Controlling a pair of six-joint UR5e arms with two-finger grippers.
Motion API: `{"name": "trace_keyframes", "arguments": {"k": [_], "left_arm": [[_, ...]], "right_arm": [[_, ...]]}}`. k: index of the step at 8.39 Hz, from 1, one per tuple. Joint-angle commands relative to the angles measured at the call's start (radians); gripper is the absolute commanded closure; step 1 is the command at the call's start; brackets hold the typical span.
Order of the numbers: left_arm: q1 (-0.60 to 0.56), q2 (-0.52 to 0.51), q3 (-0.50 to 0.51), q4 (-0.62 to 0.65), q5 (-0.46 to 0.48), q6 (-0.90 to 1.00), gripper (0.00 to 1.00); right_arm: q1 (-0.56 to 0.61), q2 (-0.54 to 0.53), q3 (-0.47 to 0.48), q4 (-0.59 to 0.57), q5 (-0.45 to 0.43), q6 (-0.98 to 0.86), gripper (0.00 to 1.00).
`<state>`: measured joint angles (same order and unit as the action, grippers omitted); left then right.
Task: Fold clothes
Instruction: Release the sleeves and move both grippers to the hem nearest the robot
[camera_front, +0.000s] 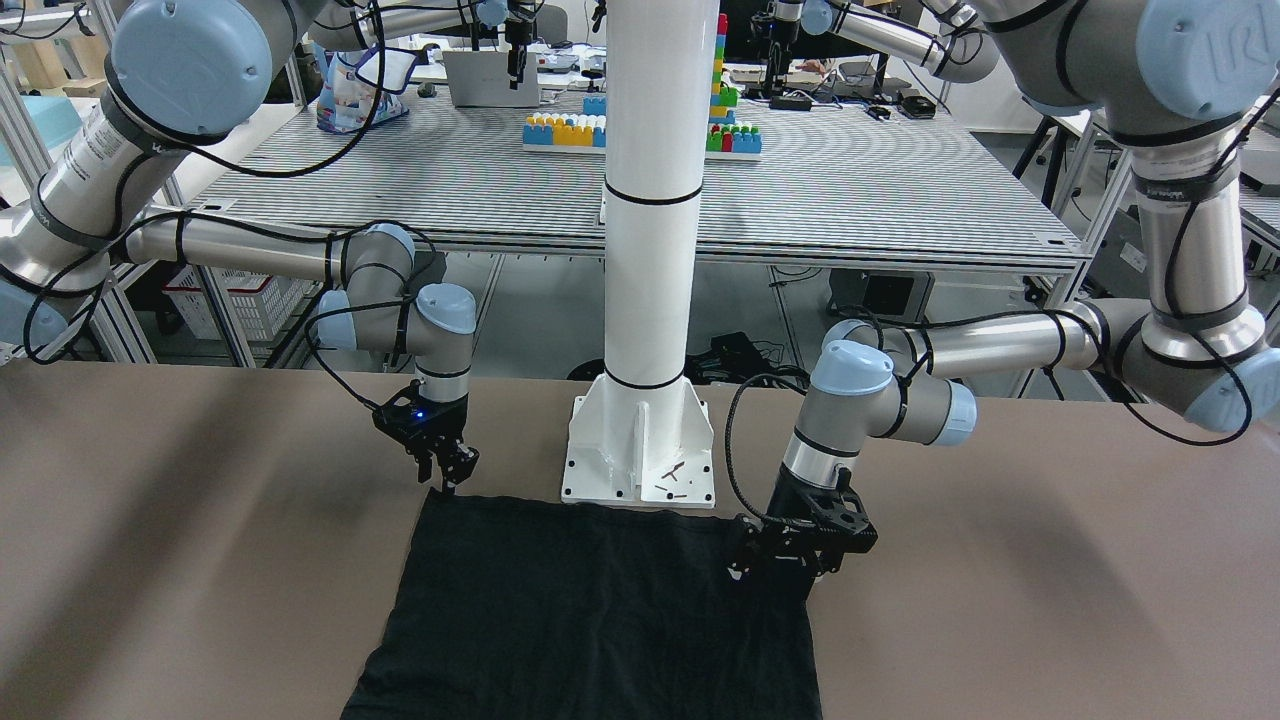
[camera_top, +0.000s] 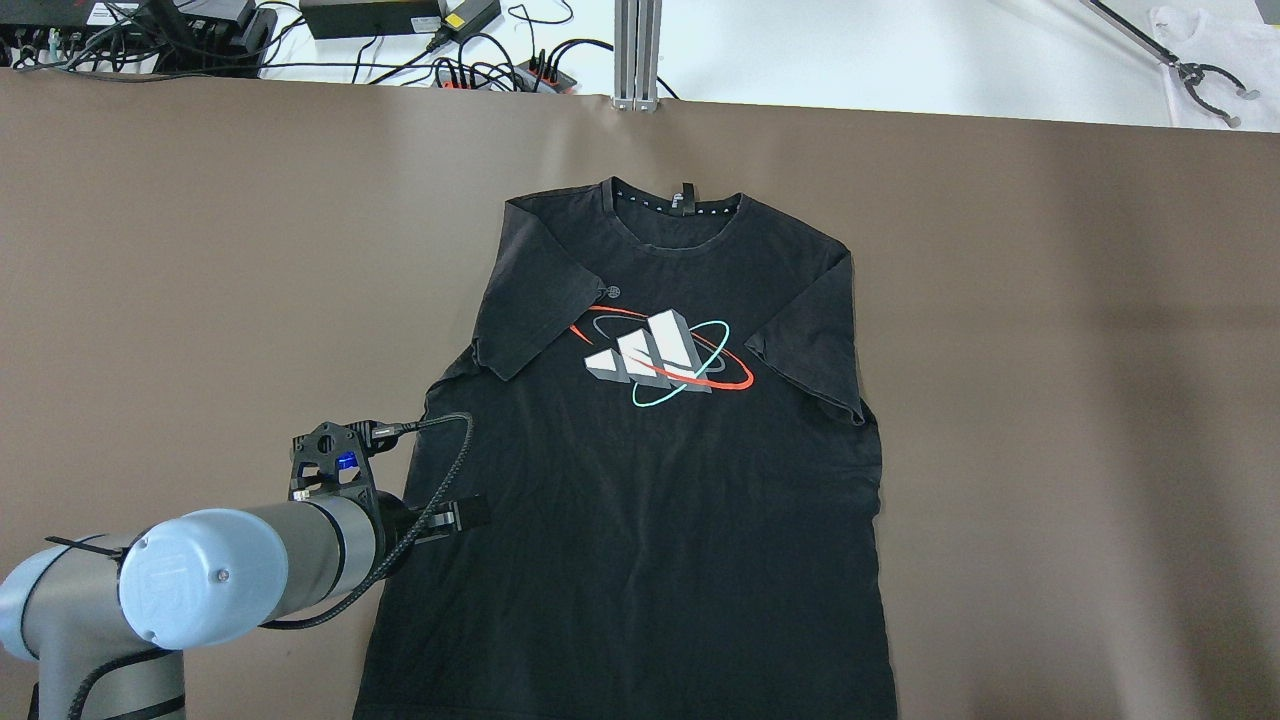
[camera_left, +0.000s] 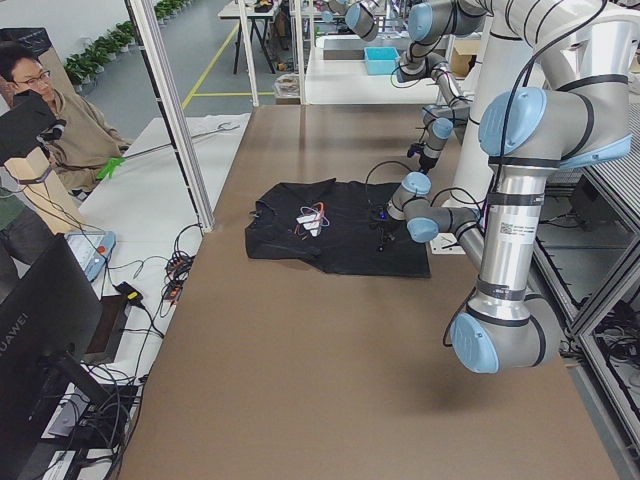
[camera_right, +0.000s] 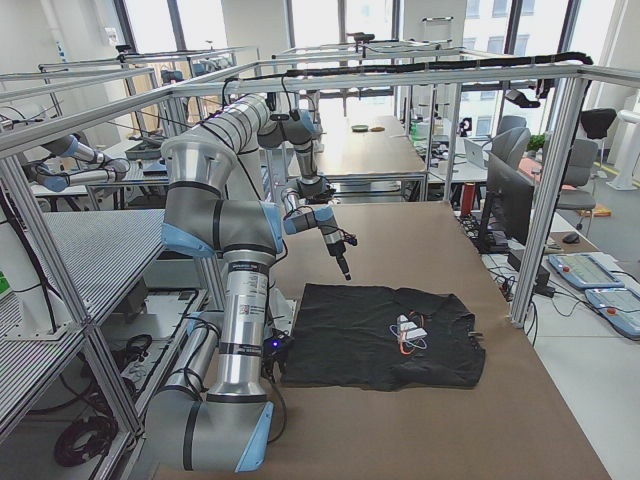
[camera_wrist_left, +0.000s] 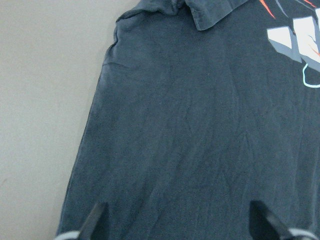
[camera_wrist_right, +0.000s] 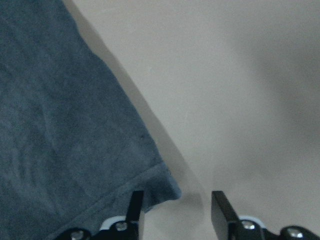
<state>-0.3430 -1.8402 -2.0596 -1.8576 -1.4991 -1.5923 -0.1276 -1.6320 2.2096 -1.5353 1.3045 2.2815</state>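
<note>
A black T-shirt with a white, red and teal logo lies flat and face up on the brown table, collar at the far side. It also shows in the front view. My left gripper is open and well above the shirt's left side, between sleeve and hem. In its wrist view the fingers stand wide apart over the cloth. My right gripper is open and hangs just over the shirt's right hem corner, which lies between its fingers. The right gripper is out of the overhead view.
The white pedestal base stands at the table's near edge between the arms. Cables and power strips lie past the far edge. An operator sits beyond the far side. Bare table lies around the shirt.
</note>
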Motion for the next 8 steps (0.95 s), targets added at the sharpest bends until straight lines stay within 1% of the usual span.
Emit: {"name": "trace_keyframes", "arguments": {"k": [1,2,3,5,6,7,8], "left_arm": [[-0.001,-0.001,0.000,0.001,0.002,0.000,0.00],[-0.001,0.001,0.000,0.001,0.002,0.000,0.00],[-0.001,0.001,0.000,0.001,0.000,0.000,0.00],[-0.001,0.009,0.000,0.001,0.002,-0.001,0.00],[-0.001,0.025,0.000,0.003,0.002,-0.017,0.00],[0.004,0.080,-0.008,0.003,0.013,-0.076,0.00],[0.091,0.135,-0.040,0.003,0.093,-0.113,0.00]], "right_arm": [[0.006,-0.002,-0.001,-0.005,-0.010,-0.005,0.57],[0.006,0.000,0.001,-0.006,-0.030,-0.004,0.85],[0.006,0.001,0.007,-0.006,-0.030,-0.005,1.00],[0.034,0.001,0.033,-0.009,-0.028,-0.016,1.00],[0.034,0.009,0.063,-0.046,-0.027,-0.020,1.00],[0.036,0.012,0.096,-0.063,-0.019,-0.039,1.00],[0.039,0.011,0.123,-0.065,-0.016,-0.056,1.00]]}}
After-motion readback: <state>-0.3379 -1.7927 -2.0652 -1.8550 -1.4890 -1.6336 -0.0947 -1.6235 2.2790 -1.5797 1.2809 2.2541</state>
